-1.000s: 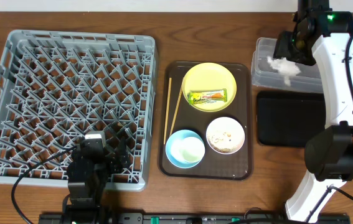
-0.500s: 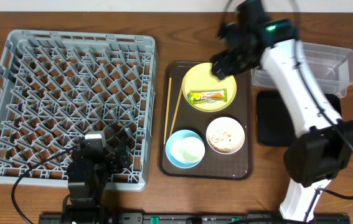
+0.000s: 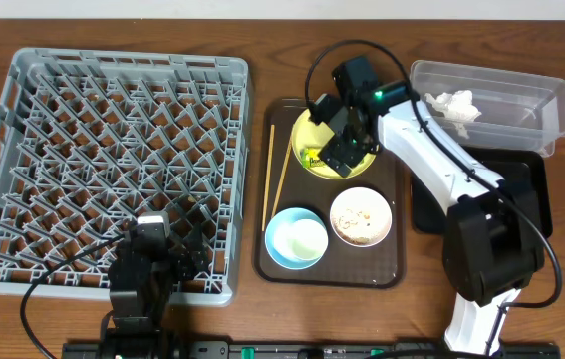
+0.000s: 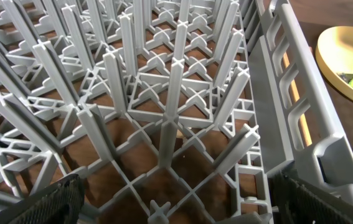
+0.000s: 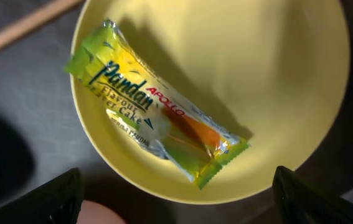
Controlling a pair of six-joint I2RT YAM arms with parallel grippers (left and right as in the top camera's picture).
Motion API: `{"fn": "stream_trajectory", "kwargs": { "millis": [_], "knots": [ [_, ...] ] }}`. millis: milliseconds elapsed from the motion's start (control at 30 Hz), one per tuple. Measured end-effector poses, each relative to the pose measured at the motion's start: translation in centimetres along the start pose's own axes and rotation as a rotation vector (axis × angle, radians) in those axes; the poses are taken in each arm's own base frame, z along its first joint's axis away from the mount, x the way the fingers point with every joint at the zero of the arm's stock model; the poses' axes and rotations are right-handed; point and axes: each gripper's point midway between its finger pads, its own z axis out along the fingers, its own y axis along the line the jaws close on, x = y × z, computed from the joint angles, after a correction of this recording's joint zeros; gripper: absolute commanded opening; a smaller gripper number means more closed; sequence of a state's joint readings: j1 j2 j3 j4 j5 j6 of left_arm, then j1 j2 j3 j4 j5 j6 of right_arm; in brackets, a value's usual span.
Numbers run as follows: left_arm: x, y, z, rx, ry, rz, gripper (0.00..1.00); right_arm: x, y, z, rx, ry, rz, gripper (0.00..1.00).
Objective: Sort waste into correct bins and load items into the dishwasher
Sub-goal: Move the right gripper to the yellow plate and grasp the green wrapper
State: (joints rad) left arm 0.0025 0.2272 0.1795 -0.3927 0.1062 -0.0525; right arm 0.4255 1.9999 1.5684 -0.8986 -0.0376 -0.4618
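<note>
One snack wrapper (image 5: pixel 157 102) is seen in the yellow plate (image 5: pixel 276 74), directly beneath the right gripper (image 5: pixel 179 202), whose jaws are spread wide and empty. Its long axis runs from upper left to lower right in the wrist view, oblique to the jaws. Overhead, the wrapper is mostly hidden by that gripper, while the left gripper (image 4: pixel 176 202), also spread, is parked over the dish rack (image 4: pixel 164 93) at lower left.

From above, we look straight down on the table (image 3: pixel 262 25), far enough back to take in the rack (image 3: pixel 128 165), the brown tray (image 3: pixel 362 267), the clear tub (image 3: pixel 521 95) and the black tray (image 3: pixel 531 199) together. Our left wrist view sits low and close among the rack's pegs, facing across them, and catches the plate (image 4: pixel 344 56) at its upper right edge. Our right wrist view looks down from very near onto that same plate, its wrapper (image 5: pixel 157 134) filling the middle. All three views share the plate.
</note>
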Motion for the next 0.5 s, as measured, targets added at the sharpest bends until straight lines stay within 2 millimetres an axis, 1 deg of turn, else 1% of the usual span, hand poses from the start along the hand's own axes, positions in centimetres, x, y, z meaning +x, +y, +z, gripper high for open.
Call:
{"fn": "stream_trajectory", "kwargs": {
  "millis": [167,267,367,500],
  "knots": [
    [0.0,0.0,0.0,0.0,0.0,0.0,0.99,0.7,0.1,1.4,0.008,0.006,-0.088,0.95],
    [0.0,0.0,0.0,0.0,0.0,0.0,0.99,1.0,0.2,2.0,0.01,0.002,-0.121,0.92],
    [0.0,0.0,0.0,0.0,0.0,0.0,0.99,0.5,-0.1,2.4,0.028,-0.025,-0.137,0.91],
    [0.0,0.0,0.0,0.0,0.0,0.0,0.99,0.0,-0.3,3.0,0.048,-0.058,-0.148,0.92]
  ]
}}
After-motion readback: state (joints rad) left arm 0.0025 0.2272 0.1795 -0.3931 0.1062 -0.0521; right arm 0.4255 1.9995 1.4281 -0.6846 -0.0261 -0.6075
